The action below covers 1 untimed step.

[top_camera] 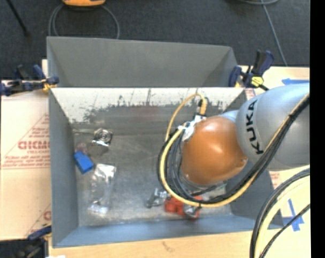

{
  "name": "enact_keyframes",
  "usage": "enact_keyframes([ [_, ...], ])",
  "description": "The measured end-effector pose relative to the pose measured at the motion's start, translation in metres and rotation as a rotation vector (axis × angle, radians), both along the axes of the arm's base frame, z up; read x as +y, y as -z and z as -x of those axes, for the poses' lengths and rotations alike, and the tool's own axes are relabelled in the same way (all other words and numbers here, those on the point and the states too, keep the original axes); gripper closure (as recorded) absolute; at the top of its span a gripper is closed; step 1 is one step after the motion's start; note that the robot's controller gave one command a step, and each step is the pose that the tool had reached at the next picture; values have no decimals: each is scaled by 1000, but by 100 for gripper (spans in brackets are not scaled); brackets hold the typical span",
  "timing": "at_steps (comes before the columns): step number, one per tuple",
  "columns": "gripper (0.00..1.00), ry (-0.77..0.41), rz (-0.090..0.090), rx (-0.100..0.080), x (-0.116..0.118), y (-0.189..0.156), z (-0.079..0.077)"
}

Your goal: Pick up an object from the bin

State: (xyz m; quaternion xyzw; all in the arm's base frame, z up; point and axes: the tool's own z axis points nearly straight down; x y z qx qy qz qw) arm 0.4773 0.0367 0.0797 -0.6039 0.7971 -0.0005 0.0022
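- Grey metal bin point(63, 160), seen from above; the arm point(281, 128) enters from the right, and its orange cover point(211, 149) and looped cables hang over the right half of the floor.
- Claw point(161, 199): low in the bin near the front wall, mostly hidden under the orange cover. How far it is open, and whether it has hold of anything, cannot be told.
- Small red object point(173, 207): on the floor by the front wall, just beside the claw; contact cannot be judged.
- Blue block point(83, 162): near the left wall, well apart from the claw.
- Shiny metallic piece point(101, 137): behind the blue block.
- Clear plastic pieces point(100, 184): front left, beside the blue block.
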Motion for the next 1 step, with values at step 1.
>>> enact_keyframes([
  [1, 100, 9, 19, 12, -7, -2, 1],
])
